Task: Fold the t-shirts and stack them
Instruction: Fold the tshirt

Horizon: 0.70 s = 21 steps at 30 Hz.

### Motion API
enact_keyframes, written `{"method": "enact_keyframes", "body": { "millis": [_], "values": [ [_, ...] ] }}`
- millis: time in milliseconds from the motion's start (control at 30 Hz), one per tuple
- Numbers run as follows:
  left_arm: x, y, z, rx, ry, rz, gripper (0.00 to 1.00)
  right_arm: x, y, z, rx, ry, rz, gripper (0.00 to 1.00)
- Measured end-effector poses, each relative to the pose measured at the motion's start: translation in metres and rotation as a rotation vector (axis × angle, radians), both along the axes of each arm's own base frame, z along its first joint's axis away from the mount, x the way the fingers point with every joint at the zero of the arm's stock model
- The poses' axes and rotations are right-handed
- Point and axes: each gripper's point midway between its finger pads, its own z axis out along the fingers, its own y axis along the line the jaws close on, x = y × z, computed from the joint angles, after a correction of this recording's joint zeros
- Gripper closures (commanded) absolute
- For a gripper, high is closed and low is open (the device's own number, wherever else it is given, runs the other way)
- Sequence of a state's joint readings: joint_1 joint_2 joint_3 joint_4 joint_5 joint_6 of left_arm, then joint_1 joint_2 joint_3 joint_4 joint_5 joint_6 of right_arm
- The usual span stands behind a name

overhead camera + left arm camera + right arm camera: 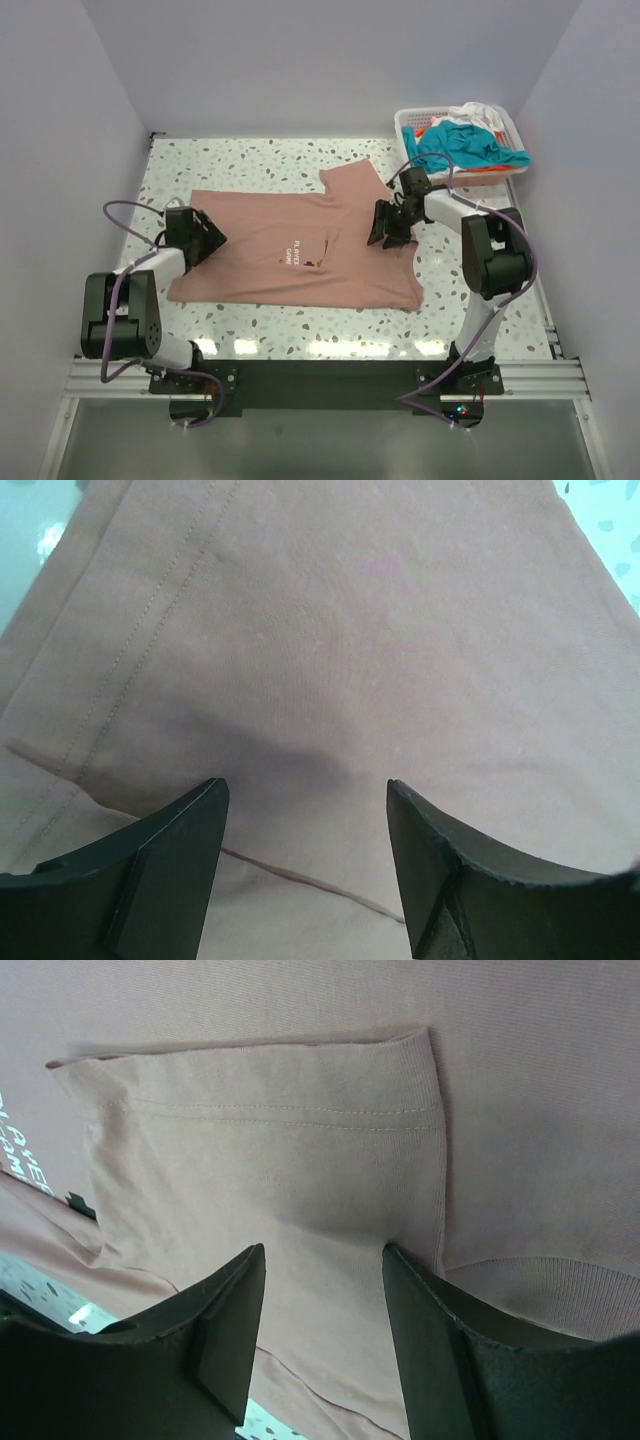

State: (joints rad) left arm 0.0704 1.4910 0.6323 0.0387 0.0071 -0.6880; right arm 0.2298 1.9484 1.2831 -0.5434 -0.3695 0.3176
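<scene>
pink t-shirt (300, 250): spread flat on the speckled table (250, 160) between both grippers, one sleeve jutting toward the back wall.
left gripper (205, 238): fingers spread over the shirt's left edge. Wrist view (305, 810) shows plain cloth and a stitched hem; touching or just above, cannot tell.
right gripper (385, 228): fingers apart, low over the shirt's right end. Wrist view (325, 1270) shows a folded-over flap, with a ribbed edge partly hidden behind one finger.
lettering (290, 254): white, reads "PLAYER GAME" from above, cut off at the right wrist frame's edge.
basket (405, 122): back right corner, holding teal shirt (465, 145), white shirt (485, 112) and orange shirt (490, 170) bunched together; shapes unclear.
</scene>
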Motion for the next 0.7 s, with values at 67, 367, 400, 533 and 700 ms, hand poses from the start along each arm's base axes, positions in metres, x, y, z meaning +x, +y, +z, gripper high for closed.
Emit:
{"method": "enact_keyframes", "body": {
  "millis": [67,367,400,533,700],
  "values": [
    [-0.007,0.001,0.000,0.006,0.000,0.006,0.29,-0.008,-0.002,0.000,0.000,0.007,-0.004,0.44],
    [-0.040,0.002,-0.001,0.013,0.015,0.027,0.28,-0.043,-0.007,-0.001,0.010,0.049,-0.021,0.45],
    [-0.043,0.002,-0.001,0.013,0.019,0.028,0.28,-0.047,-0.006,-0.002,0.012,0.055,-0.022,0.44],
    [-0.053,0.002,0.000,0.014,0.034,0.036,0.27,-0.056,-0.005,-0.002,0.012,0.067,-0.021,0.44],
    [-0.067,0.002,0.000,0.008,0.070,0.053,0.27,-0.064,-0.004,-0.001,0.008,0.086,-0.018,0.44]
  ]
}}
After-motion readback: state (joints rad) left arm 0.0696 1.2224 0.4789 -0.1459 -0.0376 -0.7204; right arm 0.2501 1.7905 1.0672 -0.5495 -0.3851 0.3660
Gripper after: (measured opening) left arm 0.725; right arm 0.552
